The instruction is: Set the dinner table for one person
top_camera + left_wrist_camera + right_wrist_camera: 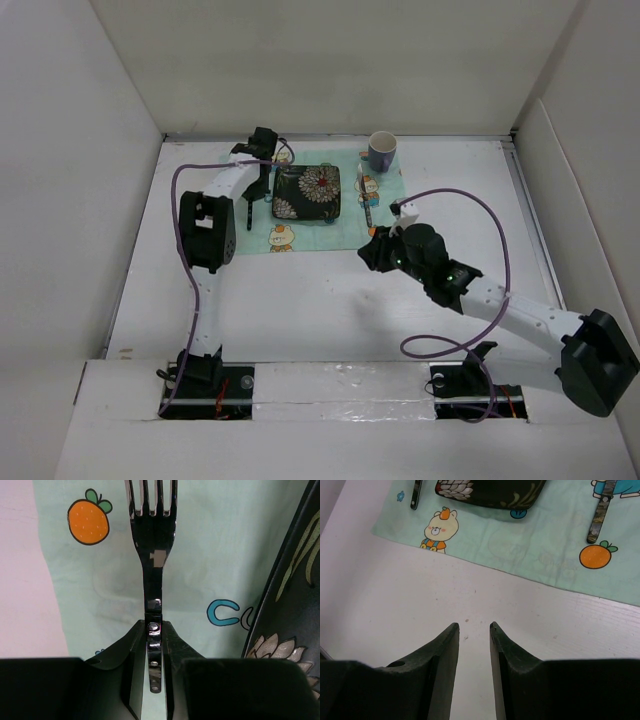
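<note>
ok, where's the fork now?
Top view: the fork is in the left hand, at the left side of the placemat, just left of the floral plate.

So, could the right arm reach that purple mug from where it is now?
Probably yes. The mug stands alone at the placemat's far right corner, the right gripper hovers open nearby, and only a flat utensil lies between them.

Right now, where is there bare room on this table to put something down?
Widest: the dinner table between the placemat and the arm bases, and its right side past the mug. Crowded: the placemat, holding plate, mug, utensil and the fork in the left gripper.
</note>
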`<state>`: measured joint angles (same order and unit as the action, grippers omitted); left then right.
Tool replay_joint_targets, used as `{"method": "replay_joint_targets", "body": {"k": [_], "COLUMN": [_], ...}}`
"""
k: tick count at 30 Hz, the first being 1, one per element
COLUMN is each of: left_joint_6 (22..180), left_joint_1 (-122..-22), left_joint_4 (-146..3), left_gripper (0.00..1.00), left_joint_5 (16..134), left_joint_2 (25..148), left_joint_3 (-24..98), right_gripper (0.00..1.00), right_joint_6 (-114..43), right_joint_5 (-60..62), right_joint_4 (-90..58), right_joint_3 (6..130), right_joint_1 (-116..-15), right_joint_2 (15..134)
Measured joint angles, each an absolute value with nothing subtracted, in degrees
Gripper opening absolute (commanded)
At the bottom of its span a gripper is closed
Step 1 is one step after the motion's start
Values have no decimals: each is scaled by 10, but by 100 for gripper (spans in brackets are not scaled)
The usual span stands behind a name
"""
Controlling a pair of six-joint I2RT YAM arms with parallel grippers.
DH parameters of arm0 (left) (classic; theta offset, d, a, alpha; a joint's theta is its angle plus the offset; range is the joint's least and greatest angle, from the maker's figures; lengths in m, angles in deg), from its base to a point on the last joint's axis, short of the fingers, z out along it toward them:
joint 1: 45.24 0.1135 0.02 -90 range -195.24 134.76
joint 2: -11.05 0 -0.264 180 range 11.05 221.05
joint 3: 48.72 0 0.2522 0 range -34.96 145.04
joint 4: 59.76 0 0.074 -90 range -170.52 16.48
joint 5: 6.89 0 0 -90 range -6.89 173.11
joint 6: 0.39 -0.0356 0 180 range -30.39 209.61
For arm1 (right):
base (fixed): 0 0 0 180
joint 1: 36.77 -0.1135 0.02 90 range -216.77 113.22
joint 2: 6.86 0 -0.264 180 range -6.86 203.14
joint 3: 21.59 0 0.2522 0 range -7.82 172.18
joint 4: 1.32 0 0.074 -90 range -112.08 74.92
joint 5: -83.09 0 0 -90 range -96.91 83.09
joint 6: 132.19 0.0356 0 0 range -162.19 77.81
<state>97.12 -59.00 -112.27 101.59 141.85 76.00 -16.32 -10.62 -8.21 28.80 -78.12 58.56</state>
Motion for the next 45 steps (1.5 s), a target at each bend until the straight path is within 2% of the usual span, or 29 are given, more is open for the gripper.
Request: {"method": "replay_joint_targets", "body": {"k": [3, 7, 12, 14, 15, 16, 19, 22, 23, 24, 25, 27, 30, 33, 36, 37, 39, 41, 42, 45], "left_joint_6": [971, 973, 976, 977, 978, 980, 985, 992, 995, 998, 1002, 1009, 1021, 1035, 1049, 1055, 1065, 1077, 1079, 1093], "left_joint_1": [-590, -590, -590, -590, -590, -590, -590, -590, -590, -590, -590, -590, -594, -603, -614, -616, -616, -616, -615, -615], "left_joint_4": [-1122, -1123, -1123, -1123, -1122, -1122, -1122, -1122, -1119, -1118, -1115, -1105, -1069, -1014, -950, -929, -901, -884, -884, -884], "left_gripper": [0, 17, 24, 36, 36, 44, 58, 67, 67, 68, 68, 68, 68, 77, 94, 99, 99, 99, 99, 99], "left_joint_5": [1016, 1023, 1031, 1034, 1035, 1042, 1047, 1045, 1043, 1040, 1036, 1022, 1004, 993, 966, 958, 946, 944, 944, 964], "left_joint_2": [1423, 1429, 1441, 1442, 1442, 1442, 1436, 1423, 1412, 1394, 1372, 1311, 1177, 1000, 811, 752, 642, 574, 515, 430], "left_joint_3": [760, 760, 760, 760, 760, 760, 760, 759, 755, 747, 737, 714, 658, 584, 488, 451, 384, 343, 309, 251], "right_gripper": [37, 37, 37, 37, 37, 37, 37, 37, 37, 35, 20, 1, 0, 0, 9, 16, 19, 28, 28, 41], "right_joint_6": [-164, -165, -165, -165, -165, -165, -165, -165, -165, -165, -165, -168, -170, -174, -175, -175, -175, -176, -178, -188], "right_joint_5": [-106, -108, -111, -113, -114, -115, -118, -121, -121, -124, -126, -129, -137, -152, -173, -180, -194, -205, -211, -239], "right_joint_4": [-82, -82, -83, -83, -83, -83, -83, -83, -83, -83, -83, -83, -93, -110, -134, -139, -152, -165, -168, -194], "right_joint_3": [289, 289, 289, 289, 289, 289, 289, 289, 289, 289, 289, 289, 290, 293, 300, 304, 315, 333, 343, 389], "right_joint_1": [-781, -781, -781, -781, -781, -781, -783, -786, -787, -788, -788, -789, -795, -812, -827, -831, -838, -845, -848, -853], "right_joint_2": [593, 594, 594, 594, 594, 594, 594, 593, 592, 592, 591, 591, 584, 558, 507, 487, 444, 402, 383, 332]}}
